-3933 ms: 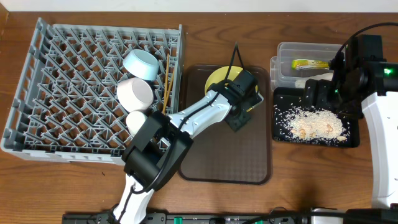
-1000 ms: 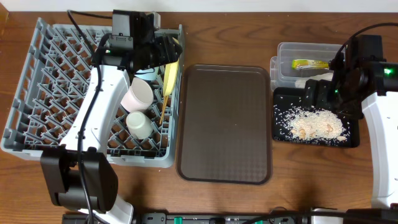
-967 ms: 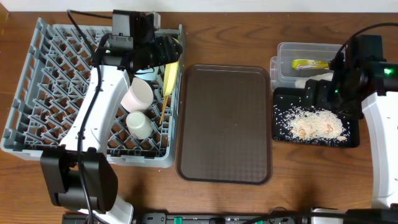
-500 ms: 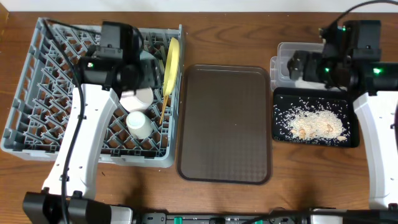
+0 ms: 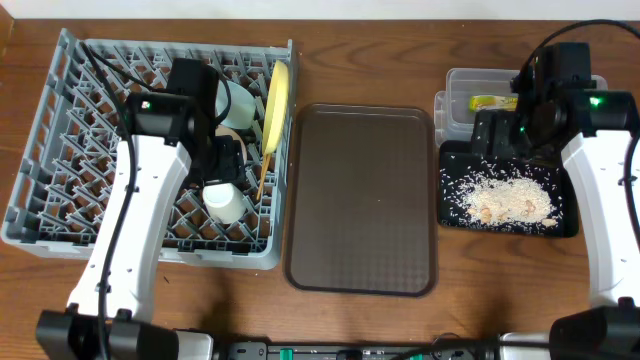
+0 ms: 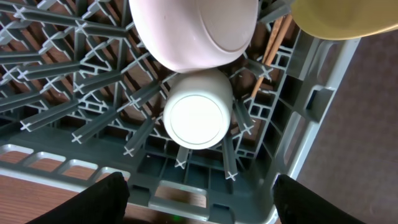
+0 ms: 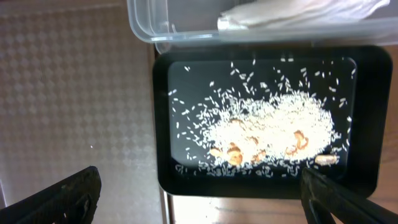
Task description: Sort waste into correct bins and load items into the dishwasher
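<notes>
Nearest us, the left fingers (image 6: 93, 202) are spread wide and hold nothing. They hang above the right-hand side of the grey dish rack (image 6: 298, 124). Directly below them the white cup (image 6: 198, 118) sits upside down between the pegs. Beyond it lies the white bowl (image 6: 193, 31), tipped on its side. The chopsticks (image 6: 277, 40) run along the rack's wall beside it.

The yellow plate (image 5: 272, 100) stands on edge against that wall, with the light blue bowl (image 5: 238, 100) just beside it. We judge the loading to be all but finished. The step in hand is getting this arm clear, so we would lift straight up before swinging sideways. The plate looks thin and upright, and we think a brush from the wrist could tip it.

Across the bare brown serving tray (image 5: 360, 200), the right fingers (image 7: 62, 196) are also spread and empty, hovering over the black tray (image 7: 367, 124). Beige rice scraps (image 7: 267, 130) are heaped in its middle, with loose grains scattered toward the rim. Farther back, the clear tub (image 7: 186, 28) touches the black tray. It holds the white tissue (image 7: 298, 12) and the green-yellow wrapper (image 5: 492, 101). We see no waste loose on the desk (image 5: 400, 60).
</notes>
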`<act>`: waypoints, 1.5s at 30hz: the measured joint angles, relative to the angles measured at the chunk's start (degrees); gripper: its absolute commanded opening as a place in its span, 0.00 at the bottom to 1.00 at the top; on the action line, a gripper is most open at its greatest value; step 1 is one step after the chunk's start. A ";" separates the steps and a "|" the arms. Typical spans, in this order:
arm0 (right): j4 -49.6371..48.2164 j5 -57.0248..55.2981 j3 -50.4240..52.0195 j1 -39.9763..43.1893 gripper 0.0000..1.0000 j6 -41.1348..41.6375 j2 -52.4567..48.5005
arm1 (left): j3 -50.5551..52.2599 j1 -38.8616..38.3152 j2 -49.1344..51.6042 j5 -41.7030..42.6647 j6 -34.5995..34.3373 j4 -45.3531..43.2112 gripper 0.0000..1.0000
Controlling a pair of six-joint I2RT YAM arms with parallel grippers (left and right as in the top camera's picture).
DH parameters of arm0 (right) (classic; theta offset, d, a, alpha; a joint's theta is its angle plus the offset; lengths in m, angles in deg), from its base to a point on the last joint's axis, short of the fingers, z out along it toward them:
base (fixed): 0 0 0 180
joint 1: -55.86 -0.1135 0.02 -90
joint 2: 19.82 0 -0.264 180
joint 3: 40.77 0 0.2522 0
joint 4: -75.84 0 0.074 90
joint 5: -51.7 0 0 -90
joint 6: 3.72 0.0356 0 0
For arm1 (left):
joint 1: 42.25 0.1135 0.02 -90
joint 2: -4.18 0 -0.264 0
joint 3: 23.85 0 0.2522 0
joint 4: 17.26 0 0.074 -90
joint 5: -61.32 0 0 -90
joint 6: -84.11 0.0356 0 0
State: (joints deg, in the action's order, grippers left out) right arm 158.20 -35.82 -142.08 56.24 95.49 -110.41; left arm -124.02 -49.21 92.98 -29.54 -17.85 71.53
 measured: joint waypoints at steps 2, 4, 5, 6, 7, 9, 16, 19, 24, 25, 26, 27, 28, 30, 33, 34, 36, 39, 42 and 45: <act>-0.37 -0.28 1.40 0.04 0.99 0.02 0.98 | 1.31 0.00 -1.90 0.00 0.00 -0.37 0.79; -3.65 -0.61 5.33 0.04 0.99 0.00 3.74 | 3.23 0.00 -5.09 0.02 0.00 -1.62 0.79; -5.20 -0.63 6.99 0.04 0.99 -0.02 4.94 | 4.50 0.00 -7.08 0.02 0.00 -2.64 0.79; -8.74 -0.79 10.75 0.04 0.99 -0.02 7.56 | 6.08 0.00 -9.81 0.04 0.02 -3.67 0.79; -11.19 -0.81 14.25 0.04 0.99 0.00 10.45 | 8.09 0.00 -12.92 0.24 0.13 -5.60 0.79; -14.58 -0.85 20.35 0.04 0.99 0.00 16.50 | 12.15 0.00 -18.99 0.63 0.44 -9.03 0.79; -18.40 -4.72 31.17 0.04 0.99 0.00 37.18 | 28.22 0.00 -42.53 2.34 2.51 -21.77 0.92; -15.69 -6.08 32.06 0.04 0.99 0.00 44.17 | 31.95 0.00 -52.57 2.47 2.86 -21.24 0.93; -10.34 -6.69 32.30 0.04 0.99 0.00 47.80 | 32.48 0.00 -57.81 2.45 2.99 -20.83 0.93; -9.66 -6.84 32.30 0.04 0.99 0.00 47.93 | 32.48 0.00 -58.14 2.45 3.02 -20.81 0.93; -9.25 -6.86 32.30 0.04 0.99 0.00 47.91 | 32.48 0.00 -58.18 2.45 3.02 -20.83 0.93; -8.33 -6.95 32.33 0.04 0.99 0.00 47.84 | 32.48 0.00 -58.16 2.45 2.99 -20.81 0.93; -7.93 -6.99 32.35 0.04 0.99 0.00 47.84 | 32.50 0.00 -58.12 2.45 3.02 -20.81 0.93; -7.13 -7.02 32.37 0.04 0.99 0.00 47.80 | 32.50 0.00 -58.12 2.45 3.02 -20.83 0.93; -6.21 -7.04 32.39 0.04 0.99 0.00 47.82 | 32.50 0.00 -58.12 2.45 3.02 -20.81 0.93; -6.01 -7.04 32.39 0.04 0.99 0.00 47.80 | 32.50 0.00 -58.12 2.45 3.02 -20.83 0.93; -5.88 -7.04 32.39 0.04 0.99 0.00 47.80 | 32.50 0.00 -58.12 2.45 2.99 -20.81 0.93; -5.81 -7.04 32.39 0.04 0.99 0.00 47.80 | 32.50 0.00 -58.12 2.45 3.02 -20.81 0.93; -5.75 -7.04 32.50 0.02 0.99 0.00 48.17 | 32.50 0.00 -58.12 2.45 3.02 -20.81 0.94; -5.51 -7.48 32.72 -0.09 0.99 -0.35 49.86 | 32.50 0.00 -58.12 2.45 3.02 -20.83 0.94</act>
State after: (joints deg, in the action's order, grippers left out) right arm 152.69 -43.30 -109.36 56.15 95.14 -60.55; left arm -91.52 -49.21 34.86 -27.09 -14.84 50.70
